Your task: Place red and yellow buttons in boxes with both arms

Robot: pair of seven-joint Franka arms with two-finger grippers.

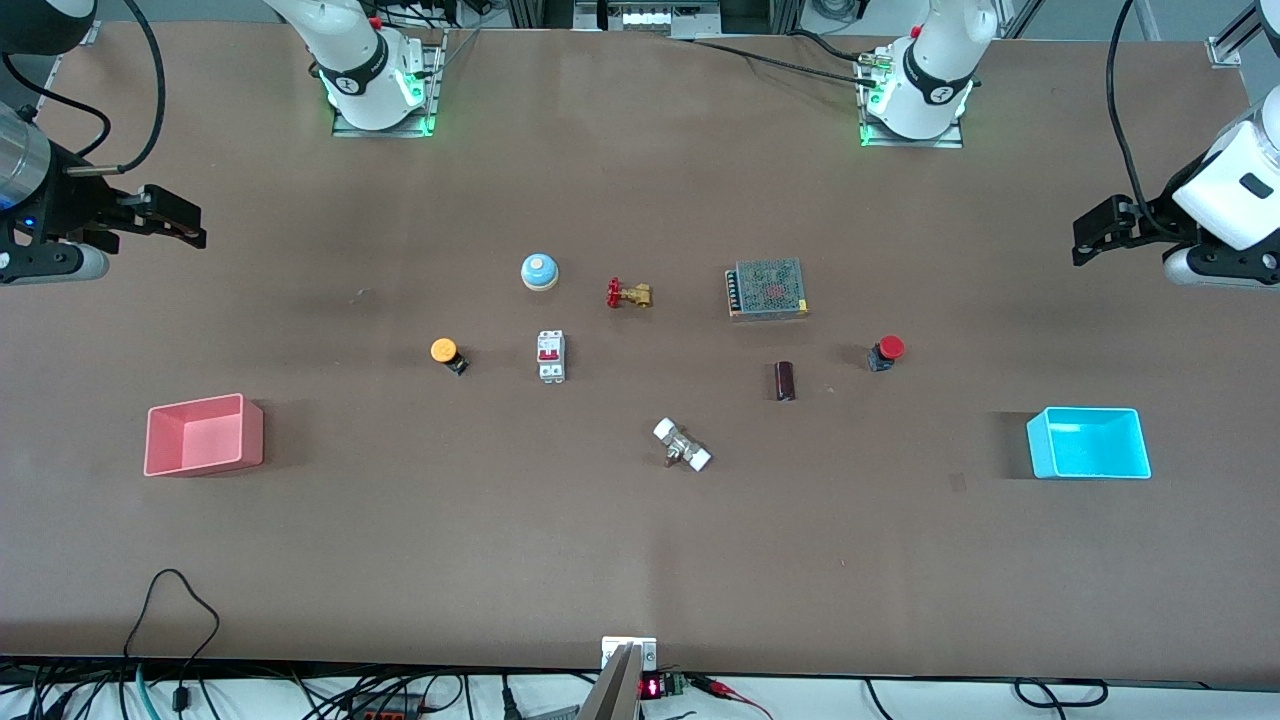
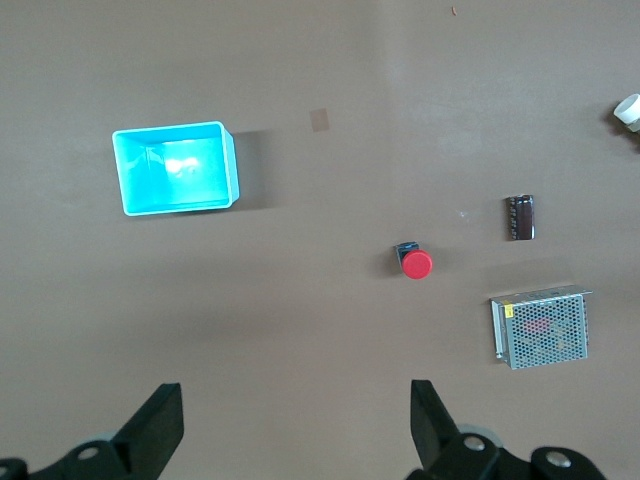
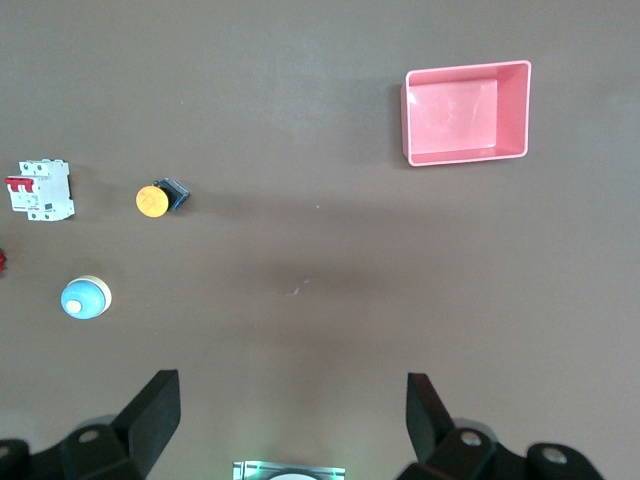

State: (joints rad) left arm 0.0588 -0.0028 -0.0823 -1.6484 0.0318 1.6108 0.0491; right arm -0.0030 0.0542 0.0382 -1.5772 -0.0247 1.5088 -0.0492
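Observation:
The red button [image 1: 887, 351] lies on the table toward the left arm's end; it also shows in the left wrist view [image 2: 414, 263]. The yellow button [image 1: 447, 353] lies toward the right arm's end; it also shows in the right wrist view [image 3: 157, 199]. The cyan box [image 1: 1089, 443] [image 2: 176, 168] stands at the left arm's end, the pink box [image 1: 203, 434] [image 3: 466, 112] at the right arm's end. Both are empty. My left gripper [image 1: 1088, 236] [image 2: 297, 420] hangs open and empty above the table's end. My right gripper [image 1: 178, 220] [image 3: 293, 415] hangs open and empty above its end.
In the middle lie a blue-white dome [image 1: 539, 270], a brass valve with a red handle [image 1: 629, 294], a white circuit breaker [image 1: 551, 355], a metal mesh power supply [image 1: 767, 289], a dark cylinder [image 1: 785, 381] and a white-capped fitting [image 1: 682, 445].

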